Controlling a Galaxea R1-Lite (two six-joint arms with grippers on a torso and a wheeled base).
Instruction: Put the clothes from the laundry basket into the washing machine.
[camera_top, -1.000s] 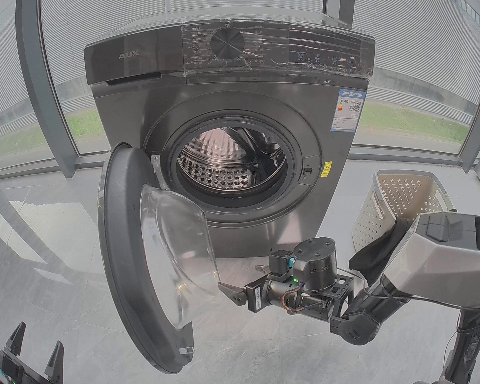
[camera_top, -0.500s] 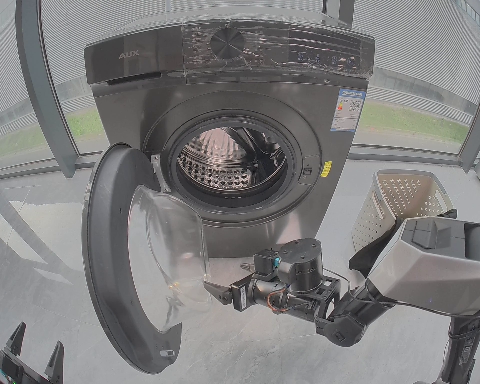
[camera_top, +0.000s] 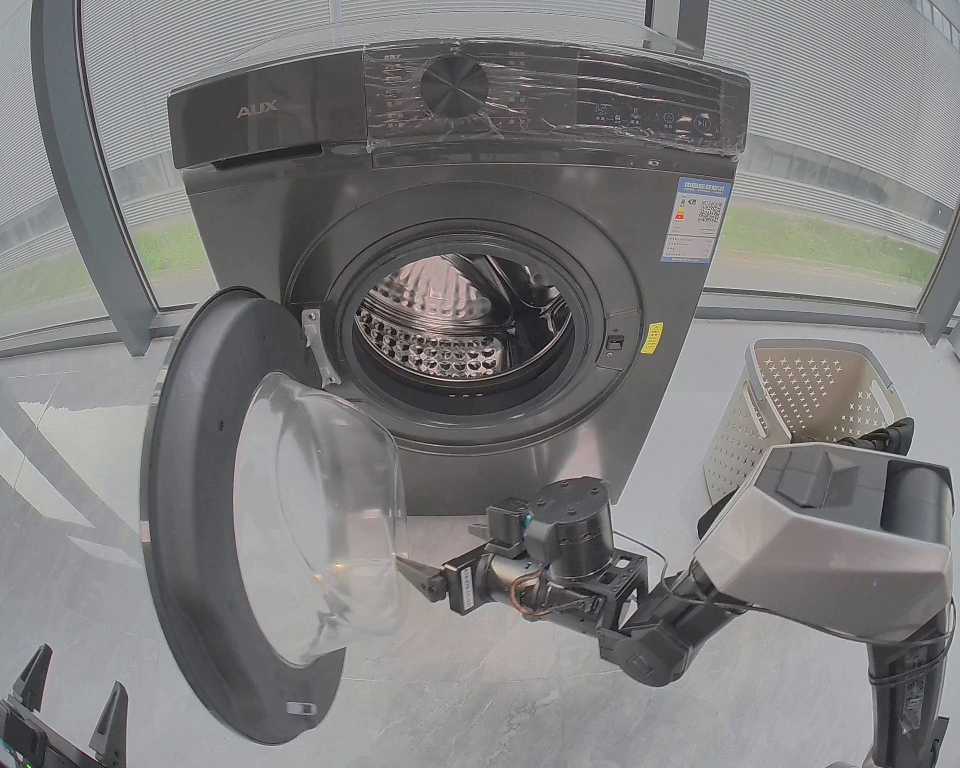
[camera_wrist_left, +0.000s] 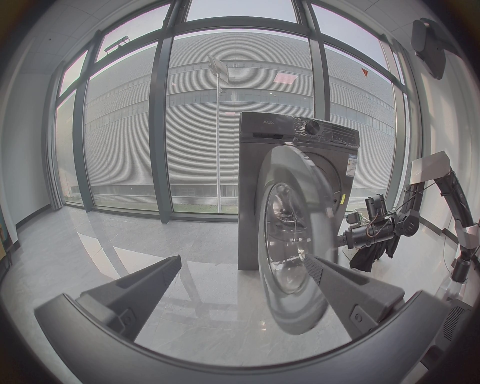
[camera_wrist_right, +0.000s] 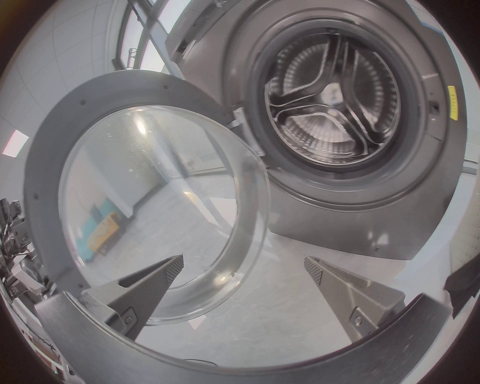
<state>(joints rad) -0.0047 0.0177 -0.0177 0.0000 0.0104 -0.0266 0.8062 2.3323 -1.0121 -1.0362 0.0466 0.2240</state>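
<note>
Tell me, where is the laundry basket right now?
In the head view, the white laundry basket stands on the floor on the robot's right, just beside the washing machine and partly hidden behind the right arm.

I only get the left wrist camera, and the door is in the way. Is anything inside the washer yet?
Observer: No. The head view looks straight into the drum, and there are no clothes in it.
Operator: Is the right gripper holding something?
Observer: No. The right wrist view shows the right gripper open and empty, with the glass of the door just ahead of it.
</note>
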